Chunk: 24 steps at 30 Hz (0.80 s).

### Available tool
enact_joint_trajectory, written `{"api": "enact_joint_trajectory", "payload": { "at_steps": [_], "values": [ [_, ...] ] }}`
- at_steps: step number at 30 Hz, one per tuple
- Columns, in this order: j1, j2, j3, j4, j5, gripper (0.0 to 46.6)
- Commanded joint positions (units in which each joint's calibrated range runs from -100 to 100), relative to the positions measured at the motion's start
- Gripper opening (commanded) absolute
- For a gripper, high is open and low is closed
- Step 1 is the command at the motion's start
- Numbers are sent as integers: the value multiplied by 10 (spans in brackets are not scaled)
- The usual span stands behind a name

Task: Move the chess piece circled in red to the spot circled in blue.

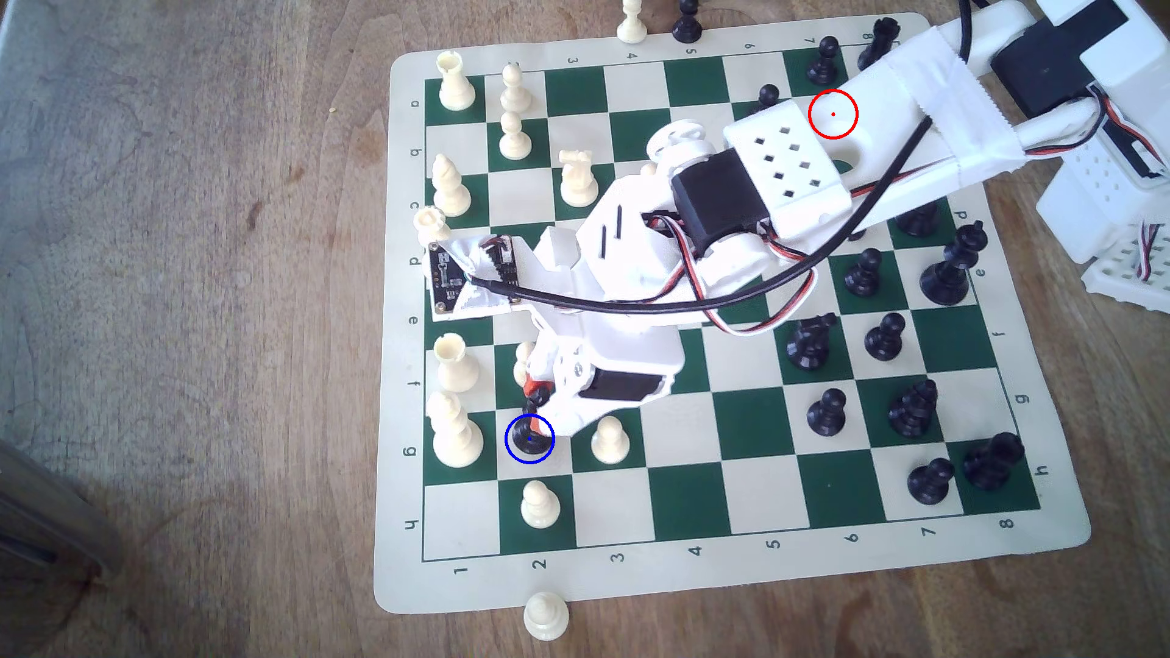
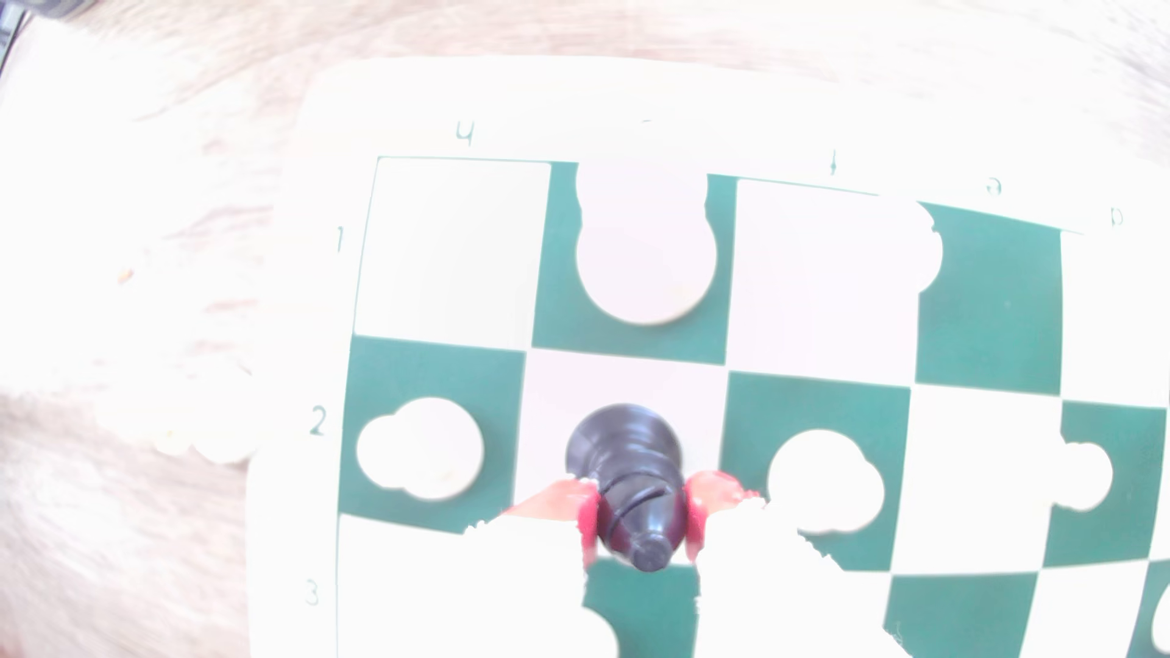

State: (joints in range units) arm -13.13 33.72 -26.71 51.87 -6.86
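**A:** Looking at how far along this is, I'd call it nearly done. The black bishop (image 1: pixel 530 436) has its base inside the blue ring on the cream spot (image 1: pixel 549 457), near the exterior view's left edge of the board (image 1: pixel 696 572), on the near side. The red ring (image 1: pixel 832 114) sits far off toward the exterior view's right, drawn over the arm, so nothing to read there.

**B:** So what's left? Just letting go?

**A:** That's my guess: release, then lift clear without clipping anything. The end effector (image 2: pixel 641 515) is closed down to just the width of the piece, red pads (image 2: pixel 587 515) pressed on either side of the bishop's (image 2: pixel 627 462) upper body, slit and tip poking up between them.

**B:** Is the base actually down on the square?

**A:** Can't say for sure. The wrist view is badly washed out, so the base looks seated on the cream square but it could be a hair above it. It also seems to lean a bit in the grip.

**B:** Neighbours?

**A:** Tight. A white pawn (image 1: pixel 610 438) on the square to the exterior view's right, a taller white piece (image 1: pixel 453 436) to the left, another white pawn (image 1: pixel 539 504) on the nearer square. The desk (image 1: pixel 190 316) around the board is bare wood.
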Motion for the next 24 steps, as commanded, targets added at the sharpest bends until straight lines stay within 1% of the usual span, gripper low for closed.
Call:
{"api": "enact_joint_trajectory", "payload": {
  "at_steps": [1, 7, 8, 10, 12, 16, 18, 19, 24],
  "values": [
    [3, -25, -46, -3, -3, 77],
    [2, -28, -45, 1, -4, 76],
    [2, -28, -45, 1, -7, 73],
    [2, -28, -46, 1, -12, 35],
    [2, -28, -46, 1, -12, 30],
    [2, -28, -42, 3, -12, 103],
    [2, -28, -40, 9, -12, 151],
    [2, -28, -40, 12, -12, 165],
    [1, -28, -39, 17, -11, 172]
  ]
}}
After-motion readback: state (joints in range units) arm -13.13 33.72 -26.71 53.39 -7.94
